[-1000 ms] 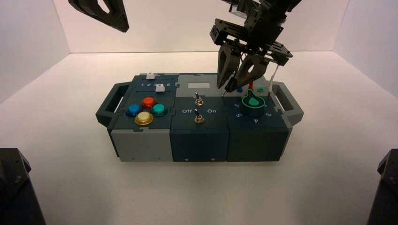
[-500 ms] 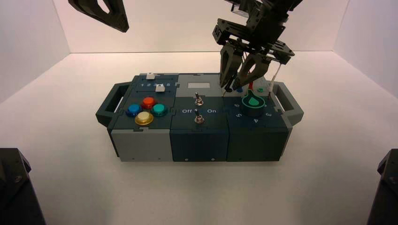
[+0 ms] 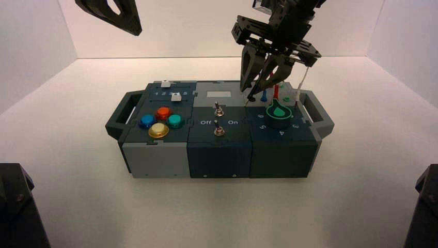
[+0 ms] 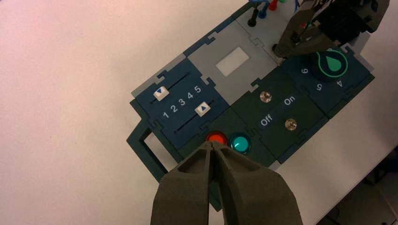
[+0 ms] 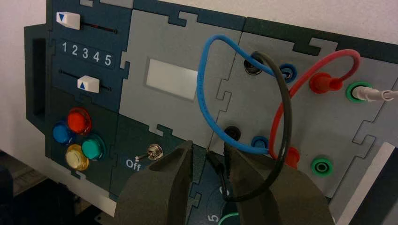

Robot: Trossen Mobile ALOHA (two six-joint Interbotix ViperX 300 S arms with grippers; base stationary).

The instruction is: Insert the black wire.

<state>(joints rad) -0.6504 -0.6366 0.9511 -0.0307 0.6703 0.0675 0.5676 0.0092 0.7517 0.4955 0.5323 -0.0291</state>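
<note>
The black wire point(image 5: 285, 117) loops over the box's wire panel, with one end plugged into the far black socket point(image 5: 254, 63). My right gripper point(image 5: 208, 145) is open around its other black plug point(image 5: 215, 161), which lies against one finger. The metal pin points toward the near black socket point(image 5: 233, 133) and stops just beside it, not inside. In the high view the right gripper point(image 3: 253, 95) stands over the back of the box's right section, with the pin tip on the panel beside the socket. My left gripper point(image 3: 135, 30) is parked high at the far left, shut and empty point(image 4: 213, 145).
A blue wire point(image 5: 202, 93) and a red wire point(image 5: 328, 58) are plugged in around the black one. A white plug point(image 5: 371, 93) sits in a green socket. The green knob point(image 3: 278, 114) is just in front of the gripper. Two toggle switches point(image 3: 219, 109) are to its left.
The right gripper has hardly moved. The plug's pin has stayed at about the same spot beside the black socket. The left arm has not moved.
</note>
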